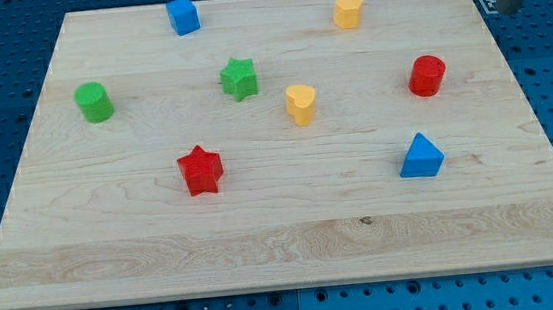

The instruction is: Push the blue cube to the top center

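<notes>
Wooden board (284,245) holds your blue cube (183,16) near its top-left, while my tip (507,9), perhaps off-board, stands far right, touching nothing.

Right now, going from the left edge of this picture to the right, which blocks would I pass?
Green cylinder, blue cube, red star, green star, yellow heart, yellow block, blue triangle, red cylinder. My tip is in view.

Blue cube (183,16) upright; board's top, left-of-centre

Wooden board (284,245) carries eight coloured blocks.
</notes>
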`<state>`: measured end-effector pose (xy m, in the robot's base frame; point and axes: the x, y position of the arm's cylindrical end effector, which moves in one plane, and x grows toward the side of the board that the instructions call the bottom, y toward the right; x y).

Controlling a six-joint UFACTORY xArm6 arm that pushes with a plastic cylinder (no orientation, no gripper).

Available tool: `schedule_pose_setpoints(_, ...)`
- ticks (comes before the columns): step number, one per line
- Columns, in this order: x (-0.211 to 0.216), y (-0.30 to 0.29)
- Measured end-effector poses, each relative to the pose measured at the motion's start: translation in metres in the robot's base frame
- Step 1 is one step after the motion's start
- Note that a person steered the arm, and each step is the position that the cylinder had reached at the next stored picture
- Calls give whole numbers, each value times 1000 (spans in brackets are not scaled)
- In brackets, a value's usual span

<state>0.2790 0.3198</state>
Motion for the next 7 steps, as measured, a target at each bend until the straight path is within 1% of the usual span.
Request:
schedule_pose_setpoints(2,24,-68)
schedule_pose_setpoints(4,61,-136)
schedule_pose_setpoints(5,67,-176)
schedule_pose_setpoints(7,48,-267)
